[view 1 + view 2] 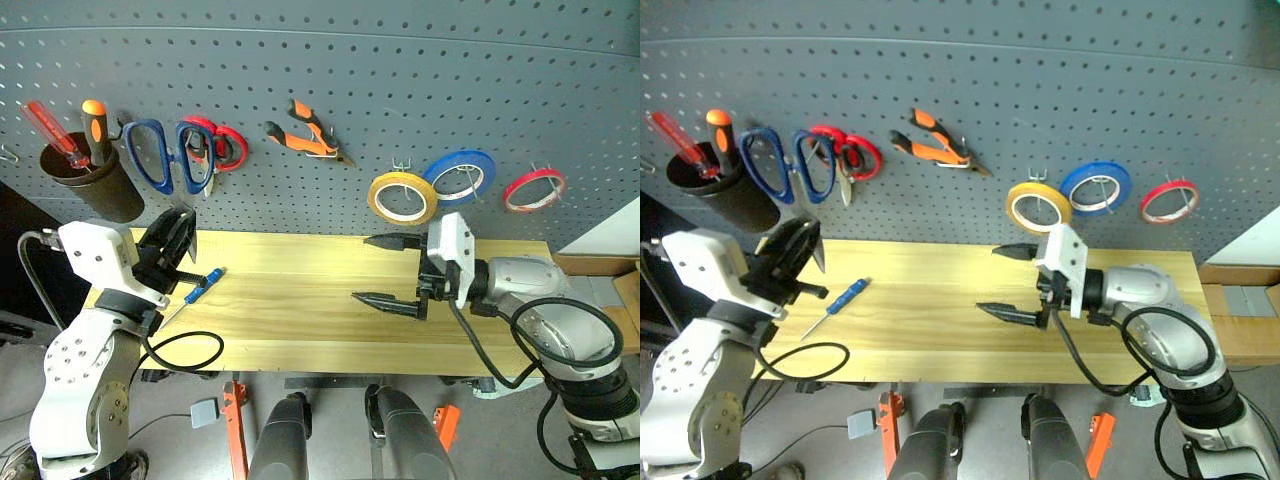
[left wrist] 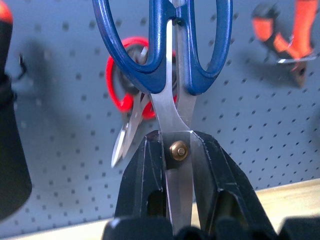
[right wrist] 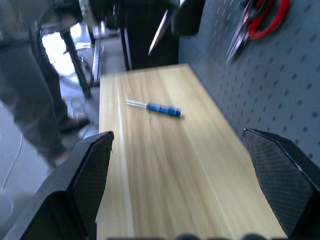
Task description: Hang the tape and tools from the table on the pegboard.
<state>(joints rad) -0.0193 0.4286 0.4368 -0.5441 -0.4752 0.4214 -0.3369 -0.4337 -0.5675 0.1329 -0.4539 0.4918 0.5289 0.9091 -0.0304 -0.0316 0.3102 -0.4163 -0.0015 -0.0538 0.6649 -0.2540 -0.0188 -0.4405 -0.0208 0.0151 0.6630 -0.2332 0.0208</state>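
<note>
- The dark grey pegboard [image 1: 360, 80] is filling the wall behind the table, with hooks carrying most of the items.
- The light wooden table [image 1: 300, 310] is lying below it, bearing just the small blue-handled screwdriver [image 1: 203, 285] near its left end.
- The left gripper [image 2: 179, 165] is pinching the steel blades of the blue-handled scissors [image 1: 165, 158] at the pivot, fingers pressed together on them, handles raised up against the pegboard just beside the red-handled scissors [image 1: 215, 145].
- The right gripper [image 1: 392, 270] is hovering over the table's right half, pointing left, its two black fingers spread wide and holding nothing.
- A black cup [image 1: 95, 185] is hanging at the board's left, holding a red screwdriver [image 1: 48, 128] and an orange-handled one [image 1: 95, 125].
- The yellow tape roll [image 1: 402, 198] is hanging on a hook, with the blue roll [image 1: 458, 176] and the thin red roll [image 1: 533, 189] to its right.
- The orange-and-black pliers [image 1: 305, 133] are hanging at the board's middle.
</note>
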